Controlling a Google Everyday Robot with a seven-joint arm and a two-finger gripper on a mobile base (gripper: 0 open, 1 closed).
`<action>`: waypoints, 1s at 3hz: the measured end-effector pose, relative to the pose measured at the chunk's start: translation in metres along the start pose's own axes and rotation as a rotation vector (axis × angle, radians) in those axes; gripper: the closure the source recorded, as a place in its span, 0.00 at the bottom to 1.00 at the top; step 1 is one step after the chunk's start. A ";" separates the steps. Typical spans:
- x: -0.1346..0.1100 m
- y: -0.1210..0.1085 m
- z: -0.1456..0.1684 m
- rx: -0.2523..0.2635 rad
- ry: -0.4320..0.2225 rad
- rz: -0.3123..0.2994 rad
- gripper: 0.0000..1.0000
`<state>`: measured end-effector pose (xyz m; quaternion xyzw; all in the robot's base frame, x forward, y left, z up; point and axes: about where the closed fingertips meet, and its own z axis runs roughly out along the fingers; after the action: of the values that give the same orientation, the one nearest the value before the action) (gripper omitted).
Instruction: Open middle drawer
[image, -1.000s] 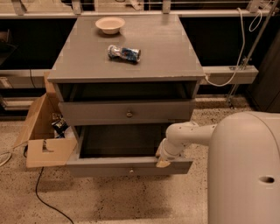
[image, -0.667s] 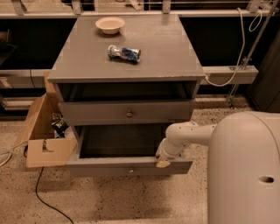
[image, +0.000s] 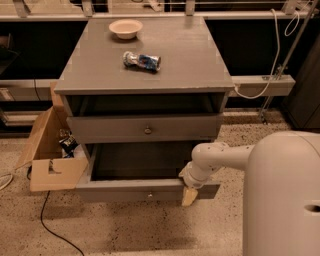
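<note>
Scene: A grey cabinet (image: 200, 75) stood ahead of you, seen from above, with a bowl (image: 125, 28) and a blue-and-white can (image: 142, 61) lying on its top.
Middle drawer: Its flat grey front (image: 105, 129) sat beneath a dark recess under the top, apparently shut, with a small round knob (image: 147, 130) at its centre.
Lowest drawer: The drawer beneath (image: 115, 189) was pulled well out.
Gripper: It (image: 189, 196) hung pointing down at the lower right, astride the top edge of the lowest drawer's front and well apart from the knob. How wide it stood could not be told.
Step in hand: By my judgement you were letting go of the lowest drawer's front, and the pull was over.
Doing it well: You would have done best to rise clear of the open lowest drawer.
Risk: The open drawer lay in your path and could have been knocked.
</note>
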<state>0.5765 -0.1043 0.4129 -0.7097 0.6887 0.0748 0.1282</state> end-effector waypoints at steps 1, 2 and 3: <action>0.001 0.022 0.004 -0.054 -0.006 -0.011 0.00; 0.001 0.042 0.008 -0.105 0.000 -0.014 0.18; 0.001 0.061 0.009 -0.147 0.014 -0.016 0.41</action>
<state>0.5161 -0.1041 0.3992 -0.7230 0.6767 0.1191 0.0716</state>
